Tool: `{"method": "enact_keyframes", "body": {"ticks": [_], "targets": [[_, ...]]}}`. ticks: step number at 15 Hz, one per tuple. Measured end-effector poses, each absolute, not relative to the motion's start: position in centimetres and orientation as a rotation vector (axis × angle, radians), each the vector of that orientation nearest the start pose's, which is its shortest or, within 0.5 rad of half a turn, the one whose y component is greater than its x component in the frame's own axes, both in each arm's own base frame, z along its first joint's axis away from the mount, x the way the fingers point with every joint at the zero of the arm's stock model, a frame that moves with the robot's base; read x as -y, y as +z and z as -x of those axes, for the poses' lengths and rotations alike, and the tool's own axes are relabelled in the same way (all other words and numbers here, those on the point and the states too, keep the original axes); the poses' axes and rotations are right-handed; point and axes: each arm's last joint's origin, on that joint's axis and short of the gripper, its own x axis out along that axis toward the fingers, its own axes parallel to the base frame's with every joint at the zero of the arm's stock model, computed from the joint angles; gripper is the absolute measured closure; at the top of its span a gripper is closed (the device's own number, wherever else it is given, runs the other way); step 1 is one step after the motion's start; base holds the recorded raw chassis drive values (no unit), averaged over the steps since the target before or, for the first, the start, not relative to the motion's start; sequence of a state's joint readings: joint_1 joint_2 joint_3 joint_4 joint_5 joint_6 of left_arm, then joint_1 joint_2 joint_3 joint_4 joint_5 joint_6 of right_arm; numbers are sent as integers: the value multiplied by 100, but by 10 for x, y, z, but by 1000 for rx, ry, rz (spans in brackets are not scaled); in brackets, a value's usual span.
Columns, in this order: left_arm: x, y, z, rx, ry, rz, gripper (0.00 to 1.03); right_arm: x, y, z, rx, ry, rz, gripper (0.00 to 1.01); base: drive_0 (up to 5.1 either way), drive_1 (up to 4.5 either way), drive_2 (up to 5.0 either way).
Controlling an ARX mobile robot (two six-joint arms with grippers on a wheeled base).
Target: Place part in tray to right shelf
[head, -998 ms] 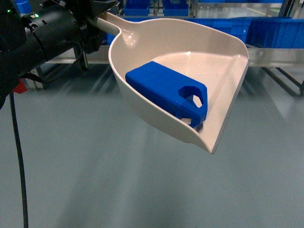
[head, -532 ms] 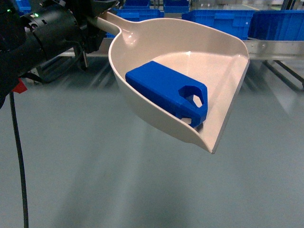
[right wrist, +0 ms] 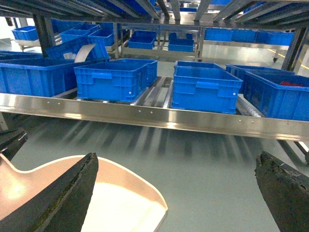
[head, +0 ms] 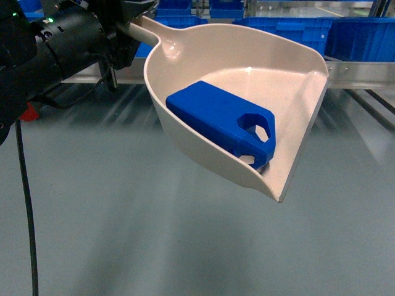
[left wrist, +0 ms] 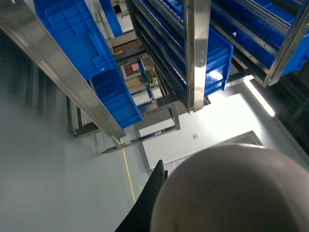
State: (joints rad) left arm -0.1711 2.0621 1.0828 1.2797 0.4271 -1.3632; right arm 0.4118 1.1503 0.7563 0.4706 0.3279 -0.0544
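Beige tray held aloft by its handle in the left gripper, apparently clamped, blue part lying inside tray, right shelf beyond tray, right gripper jaws spread.

A: My head camera?
B: Close, slanting down over the tray, shelf rail behind.
A: My right wrist?
B: Level, facing that rail and the crates, tray rim below.
A: My left wrist?
B: Rolled sideways, nearly level along racking, tray underside near.
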Motion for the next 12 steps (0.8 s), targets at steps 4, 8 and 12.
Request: {"method": "enact_keyframes", "body": {"ticks": [4, 8, 12], "targets": [[82, 194, -413, -142, -695, 1270, 91, -94, 313, -239, 73, 81, 26, 3, 4, 383, -374], [81, 194, -413, -143, -693, 1270, 91, -94, 313, -239, 74, 81, 26, 3, -2, 374, -377], [82, 194, -413, -145, -696, 1271, 91, -94, 313, -239, 73, 81, 26, 3, 123, 309, -441]]}}
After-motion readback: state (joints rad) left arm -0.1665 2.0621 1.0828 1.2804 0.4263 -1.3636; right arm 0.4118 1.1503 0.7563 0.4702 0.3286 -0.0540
